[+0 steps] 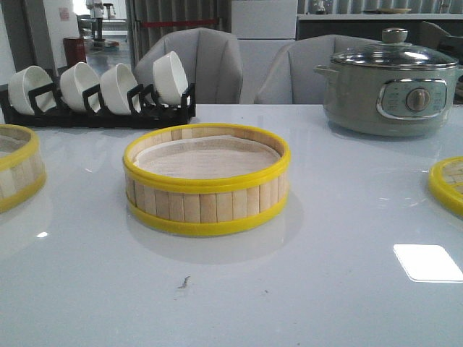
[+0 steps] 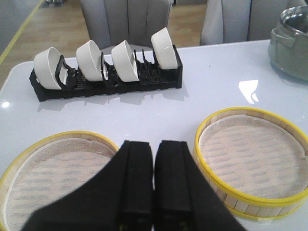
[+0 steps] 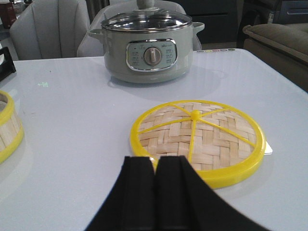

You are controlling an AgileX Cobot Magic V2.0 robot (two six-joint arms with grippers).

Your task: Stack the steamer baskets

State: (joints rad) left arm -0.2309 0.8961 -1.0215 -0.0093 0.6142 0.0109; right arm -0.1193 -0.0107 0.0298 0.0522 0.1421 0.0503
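Front view — steamer basket (image 1: 207, 181) mid-table

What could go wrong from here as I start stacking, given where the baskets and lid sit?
1. The left basket lies at the table's left side, partly out of the front view, so a sideways nudge by the left gripper might push it off.
2. The lid lies flat, so the right gripper may slide it instead of lifting it.
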